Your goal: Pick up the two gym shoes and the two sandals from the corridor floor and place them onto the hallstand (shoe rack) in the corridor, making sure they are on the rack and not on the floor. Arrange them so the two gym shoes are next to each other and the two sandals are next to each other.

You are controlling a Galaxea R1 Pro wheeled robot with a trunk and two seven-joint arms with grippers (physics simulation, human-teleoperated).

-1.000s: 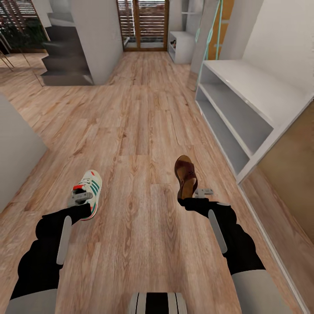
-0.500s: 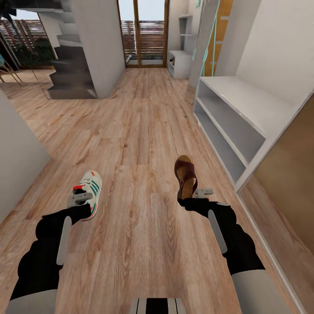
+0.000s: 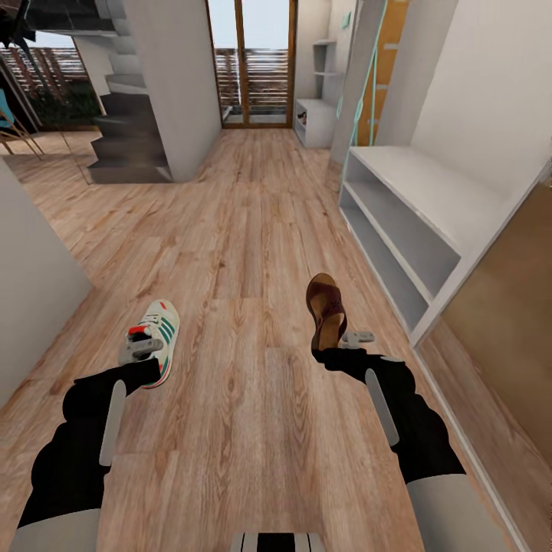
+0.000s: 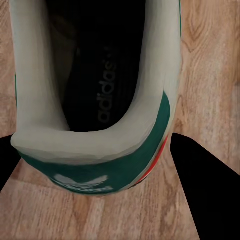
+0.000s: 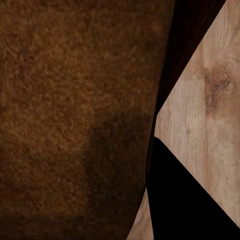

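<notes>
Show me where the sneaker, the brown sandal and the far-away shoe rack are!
sneaker [image 3: 159, 328]: head view, green-striped side.
brown sandal [image 3: 325, 307]: head view, strap upper.
shoe rack [image 3: 316, 121]: head view, low bench front.

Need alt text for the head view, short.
The left gripper holds a gym shoe and the right gripper a sandal above the wood corridor floor; a grey shelf unit lines the right wall.

Matt, light brown wood-grain planks cover the corridor floor. The gym shoe looks like smooth white leather with green trim and a dark cloth lining. The sandal is rough, grainy reddish-brown leather. The shelf unit is smooth, matt pale grey.
</notes>
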